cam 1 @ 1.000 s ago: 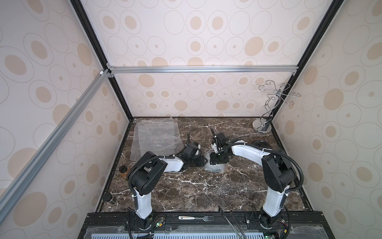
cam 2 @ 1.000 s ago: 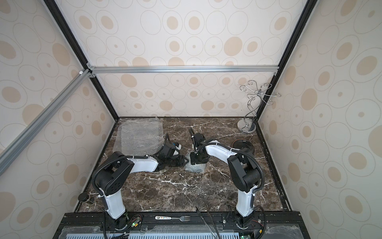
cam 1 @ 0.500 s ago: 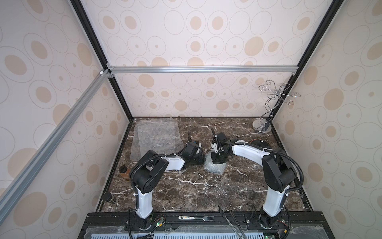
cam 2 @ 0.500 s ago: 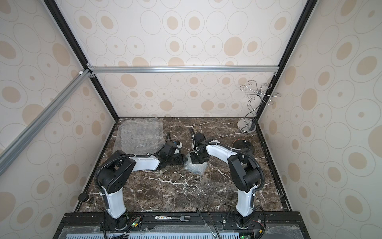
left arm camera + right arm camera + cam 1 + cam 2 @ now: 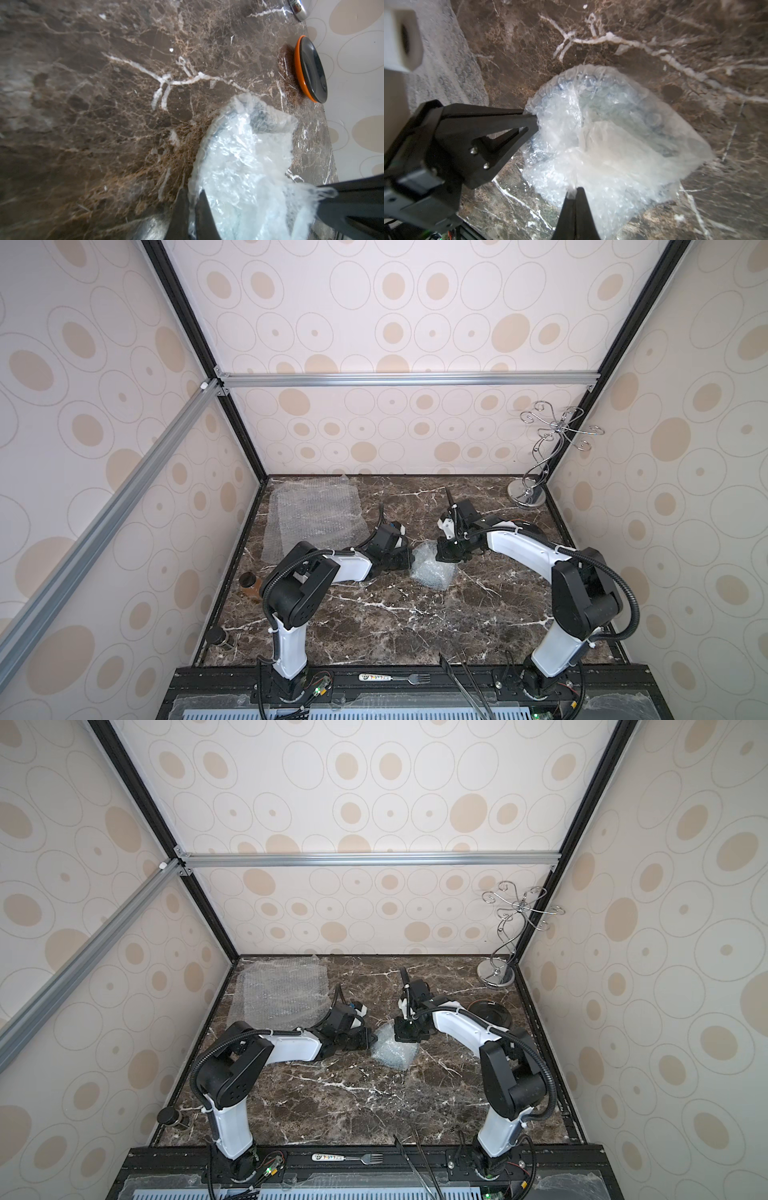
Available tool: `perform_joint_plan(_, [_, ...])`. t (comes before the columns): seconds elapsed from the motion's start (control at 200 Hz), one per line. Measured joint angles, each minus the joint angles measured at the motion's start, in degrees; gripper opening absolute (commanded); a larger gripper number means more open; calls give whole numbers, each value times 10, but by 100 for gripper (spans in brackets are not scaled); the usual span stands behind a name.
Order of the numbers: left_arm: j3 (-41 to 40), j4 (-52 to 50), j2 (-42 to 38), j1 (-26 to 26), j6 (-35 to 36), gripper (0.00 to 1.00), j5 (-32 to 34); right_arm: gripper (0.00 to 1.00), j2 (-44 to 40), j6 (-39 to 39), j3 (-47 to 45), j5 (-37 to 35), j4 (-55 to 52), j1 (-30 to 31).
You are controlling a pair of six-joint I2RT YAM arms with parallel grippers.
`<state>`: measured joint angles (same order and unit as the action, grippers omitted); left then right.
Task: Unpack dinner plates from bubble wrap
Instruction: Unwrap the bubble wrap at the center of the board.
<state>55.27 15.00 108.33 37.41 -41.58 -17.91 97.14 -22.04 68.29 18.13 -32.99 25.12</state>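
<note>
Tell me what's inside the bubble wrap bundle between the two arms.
Through the bubble wrap bundle, only a dark curved edge of what looks like a grey plate shows faintly. Crumpled plastic covers the rest.

Left gripper [image 5: 192, 199] and right gripper [image 5: 574, 193], open a second ago, have both closed on the bubble wrap bundle [image 5: 612, 141]. Bundle now stands puffier, less flat.

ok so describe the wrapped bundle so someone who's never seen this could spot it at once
Look at the middle of the dark marble table. The bundle is a crumpled lump of clear bubble wrap there, pinched from two sides by the left gripper and right gripper. Unlike the flat sheets spread in the far left corner, it is bunched up.
</note>
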Motion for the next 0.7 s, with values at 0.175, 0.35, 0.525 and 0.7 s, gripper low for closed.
perform_joint_plan(0.175, [0,-1,0,0,-5,0,1,0,-51,-8,-41,29,13,-39])
perform_joint_plan(0.35, [0,-3,0,0,-8,0,2,0,-97,-13,-82,50,20,-76])
perform_joint_plan(0.525, [0,-4,0,0,-12,0,3,5,-143,-21,-129,59,24,-116])
perform_joint_plan(0.7, [-1,-4,0,0,-17,0,3,10,-190,-22,-167,46,10,-137])
